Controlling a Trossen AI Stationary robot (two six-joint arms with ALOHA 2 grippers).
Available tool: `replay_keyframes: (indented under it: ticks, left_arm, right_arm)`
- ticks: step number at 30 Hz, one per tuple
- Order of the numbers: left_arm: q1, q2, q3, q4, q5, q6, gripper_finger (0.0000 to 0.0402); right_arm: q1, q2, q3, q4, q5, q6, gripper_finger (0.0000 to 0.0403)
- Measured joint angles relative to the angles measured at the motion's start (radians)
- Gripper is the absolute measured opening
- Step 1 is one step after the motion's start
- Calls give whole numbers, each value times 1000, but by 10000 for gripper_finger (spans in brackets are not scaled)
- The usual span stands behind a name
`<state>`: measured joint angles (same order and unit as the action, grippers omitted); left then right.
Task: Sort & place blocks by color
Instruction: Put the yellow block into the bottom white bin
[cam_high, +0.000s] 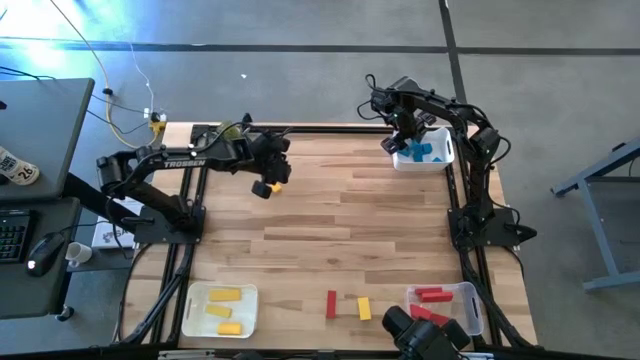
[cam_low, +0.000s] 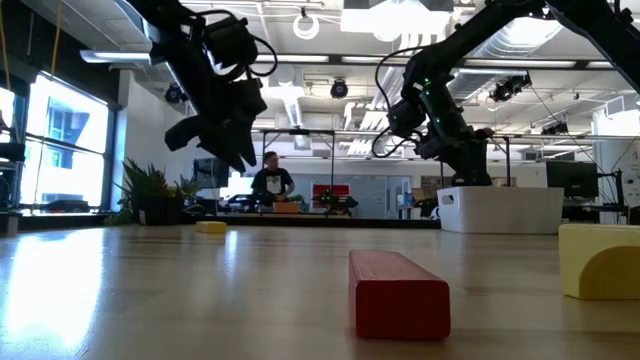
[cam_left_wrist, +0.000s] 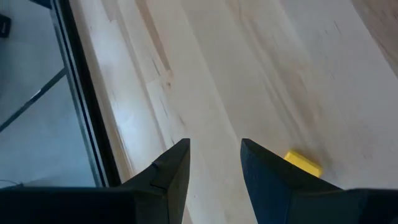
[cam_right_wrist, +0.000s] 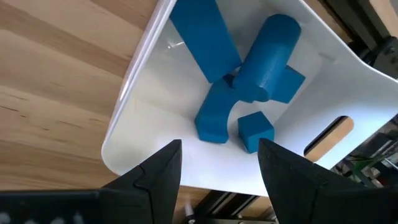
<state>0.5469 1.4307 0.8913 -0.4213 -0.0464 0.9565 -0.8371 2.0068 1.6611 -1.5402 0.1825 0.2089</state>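
Observation:
My left gripper (cam_high: 272, 172) (cam_left_wrist: 214, 146) hangs open and empty above the far left part of the table. A yellow block (cam_high: 263, 188) (cam_left_wrist: 303, 163) lies flat on the wood just beside and below it. My right gripper (cam_high: 405, 143) (cam_right_wrist: 217, 146) is open and empty over the white bin (cam_high: 440, 160) at the far right. Several blue blocks (cam_right_wrist: 249, 68) lie piled in that bin. Near the front edge a red bar (cam_high: 331, 304) (cam_low: 398, 290) and a yellow block (cam_high: 364, 308) (cam_low: 600, 260) lie loose on the table.
A white tray (cam_high: 195, 312) with three yellow blocks sits at the near left. A clear bin (cam_high: 470, 300) with red blocks sits at the near right. Bare wood spans the table's middle. A dark frame runs along the table's edges. A person is far off in the room.

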Motion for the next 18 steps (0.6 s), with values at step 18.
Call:
replay_keyframes:
  ticks: [18]
  left_arm:
    - [-37, 87, 0, -174, -54, 162, 129]
  right_arm:
    - [56, 0, 0, -4, -7, -9, 197]
